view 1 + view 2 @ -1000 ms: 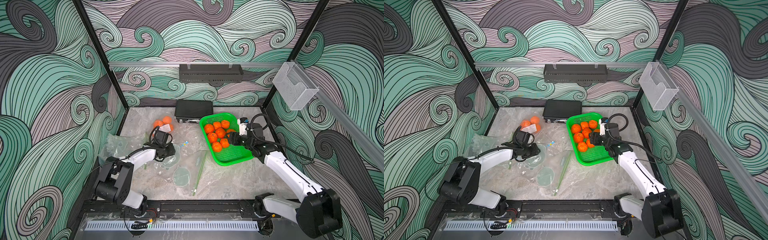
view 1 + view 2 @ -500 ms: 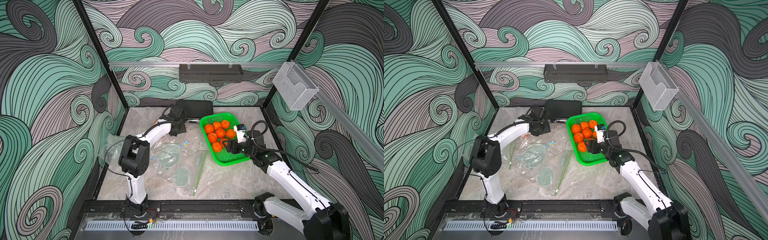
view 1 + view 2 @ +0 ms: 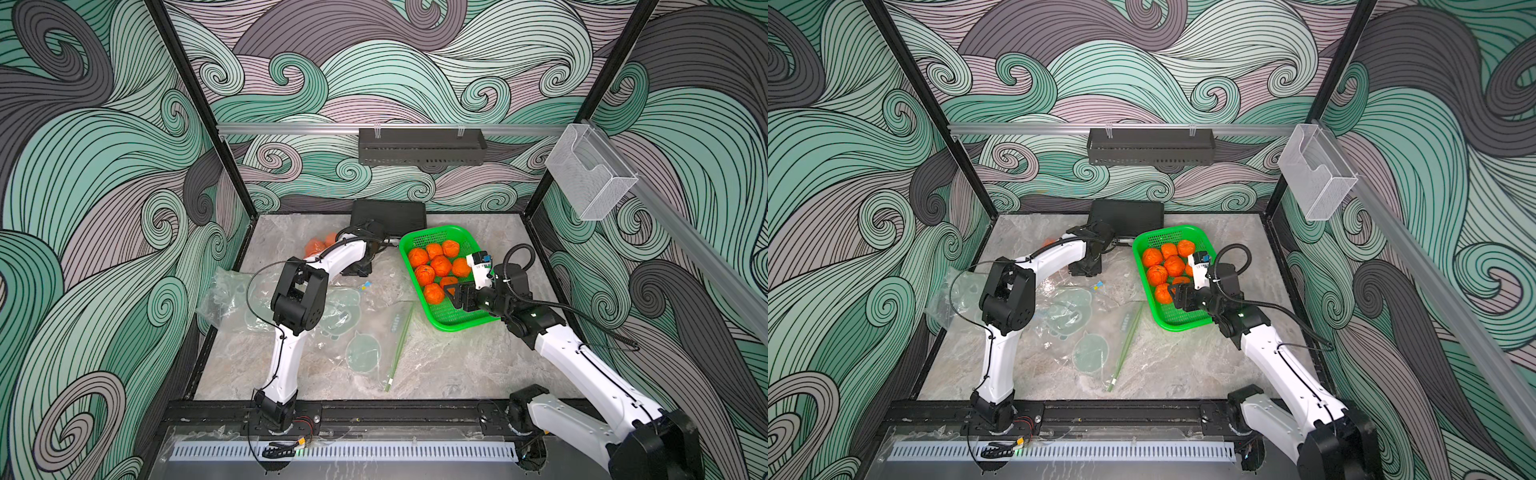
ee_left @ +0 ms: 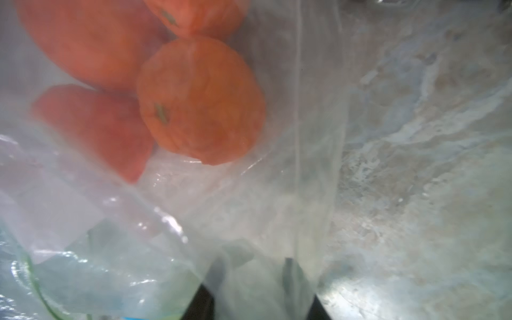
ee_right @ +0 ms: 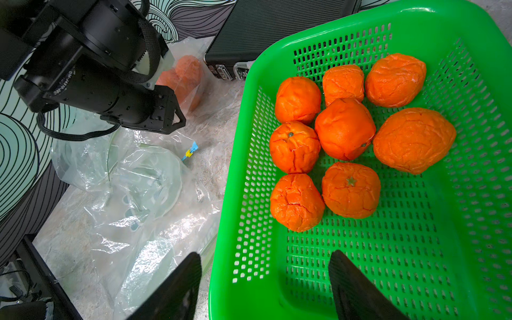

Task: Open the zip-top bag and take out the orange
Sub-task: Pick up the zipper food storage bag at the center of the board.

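The clear zip-top bag (image 3: 318, 246) lies at the back left with several oranges inside, one orange (image 4: 199, 99) plain through the film. My left gripper (image 3: 357, 271) points down beside it. In the left wrist view its jaws (image 4: 253, 263) stand partly apart, blurred under the bag's film (image 4: 277, 194); I cannot tell whether they pinch it. The right wrist view shows the bag (image 5: 191, 80) just behind the left gripper body (image 5: 133, 110). My right gripper (image 5: 264, 253) is open and empty over the near part of the green basket (image 5: 235, 166).
The green basket (image 3: 457, 326) holds several loose oranges (image 3: 440, 266). Empty clear bags (image 3: 340, 307) and one with a green zip strip (image 3: 399, 345) are strewn over the middle. A black case (image 3: 388, 216) stands at the back wall, close to the left arm.
My left arm swung from the table's left middle to the back, onto the bag of oranges. The right gripper drew back from the oranges toward the basket's near end.
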Action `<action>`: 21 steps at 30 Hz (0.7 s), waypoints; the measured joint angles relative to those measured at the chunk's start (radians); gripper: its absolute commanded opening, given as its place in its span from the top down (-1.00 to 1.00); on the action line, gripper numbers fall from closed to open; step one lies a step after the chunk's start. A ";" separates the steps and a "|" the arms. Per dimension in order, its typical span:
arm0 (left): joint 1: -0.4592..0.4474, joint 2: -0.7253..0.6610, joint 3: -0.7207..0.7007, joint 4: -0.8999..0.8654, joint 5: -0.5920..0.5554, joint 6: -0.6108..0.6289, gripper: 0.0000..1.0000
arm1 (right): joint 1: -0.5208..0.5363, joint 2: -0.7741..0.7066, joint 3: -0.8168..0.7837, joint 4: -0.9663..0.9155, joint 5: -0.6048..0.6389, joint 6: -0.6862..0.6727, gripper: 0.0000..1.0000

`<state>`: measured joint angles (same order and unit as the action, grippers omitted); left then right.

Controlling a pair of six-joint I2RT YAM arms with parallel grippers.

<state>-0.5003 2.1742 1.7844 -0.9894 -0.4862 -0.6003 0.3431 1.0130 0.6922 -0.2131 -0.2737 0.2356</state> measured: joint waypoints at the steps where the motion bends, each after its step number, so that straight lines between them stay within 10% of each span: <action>1: 0.000 0.004 0.005 -0.001 -0.005 0.005 0.85 | 0.000 0.000 0.000 0.000 0.000 0.000 -0.48; 21: 0.086 -0.156 0.251 -0.038 0.051 0.148 1.00 | 0.000 0.002 -0.001 0.008 -0.017 0.000 -0.44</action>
<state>-0.4145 2.0178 2.0354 -1.0275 -0.4355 -0.4526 0.3431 1.0145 0.6910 -0.2054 -0.2905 0.2356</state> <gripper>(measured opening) 0.048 0.731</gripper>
